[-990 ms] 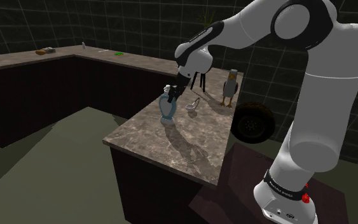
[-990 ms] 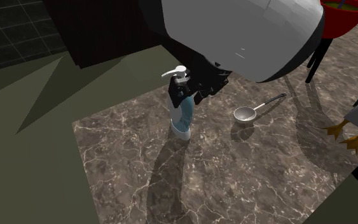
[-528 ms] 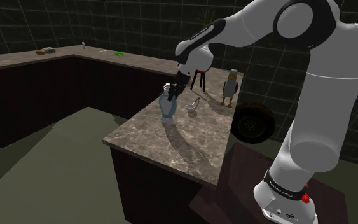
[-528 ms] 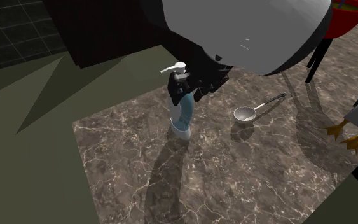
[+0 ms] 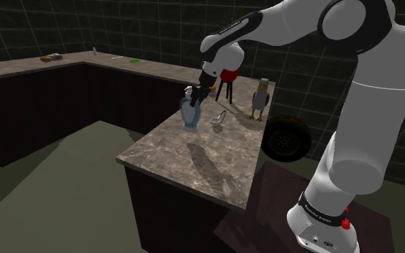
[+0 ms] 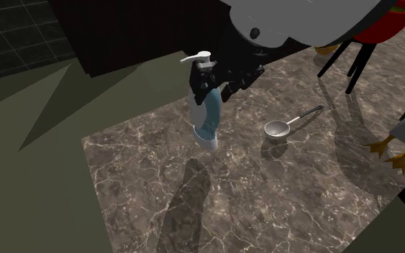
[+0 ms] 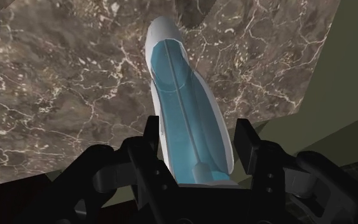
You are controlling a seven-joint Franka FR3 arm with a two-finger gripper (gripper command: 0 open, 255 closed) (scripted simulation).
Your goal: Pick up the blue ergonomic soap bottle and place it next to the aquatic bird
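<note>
The soap bottle (image 5: 190, 115) is blue with a white shell and a white pump head (image 6: 196, 57). My black gripper (image 5: 198, 99) is shut on its neck and holds it lifted off the marble counter (image 5: 215, 164), its shadow lying below it. In the second exterior view the bottle (image 6: 206, 122) hangs under the gripper (image 6: 219, 83), base slightly tilted. The wrist view has both fingers (image 7: 153, 137) clasping the bottle (image 7: 187, 121) with the marble beneath. The aquatic bird (image 5: 259, 98), a grey and white gull figure, stands at the counter's far end, apart from the bottle.
A small metal ladle (image 6: 281, 127) lies on the counter between the bottle and the bird's orange feet (image 6: 391, 152). A red bowl on black legs (image 6: 380, 21) stands behind. A tyre (image 5: 287, 138) rests on the floor beyond the counter. A long back counter (image 5: 64, 63) carries small items.
The gripper has risen with the bottle in it. The bottle stood on the counter a second ago and now hangs above it, its shadow separated from its base.
</note>
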